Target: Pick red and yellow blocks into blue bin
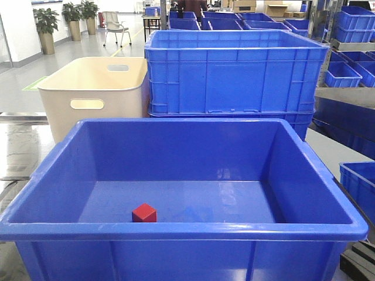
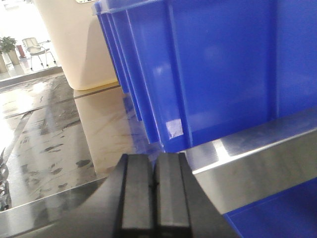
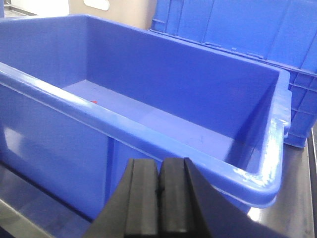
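One red cube (image 1: 144,213) in blue bin (image 1: 181,229), yellow brick unseen

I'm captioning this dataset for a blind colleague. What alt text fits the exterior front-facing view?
A small red cube sits alone on the floor of a large blue bin, near its front wall. Behind the bin stand a cream tub with handle slots on the left and stacked ribbed blue crates on the right. No yellow brick shows in this view.

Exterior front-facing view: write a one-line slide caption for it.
A red cube rests on the floor of the blue bin, near its front wall, with a cream tub and ribbed blue crates behind.
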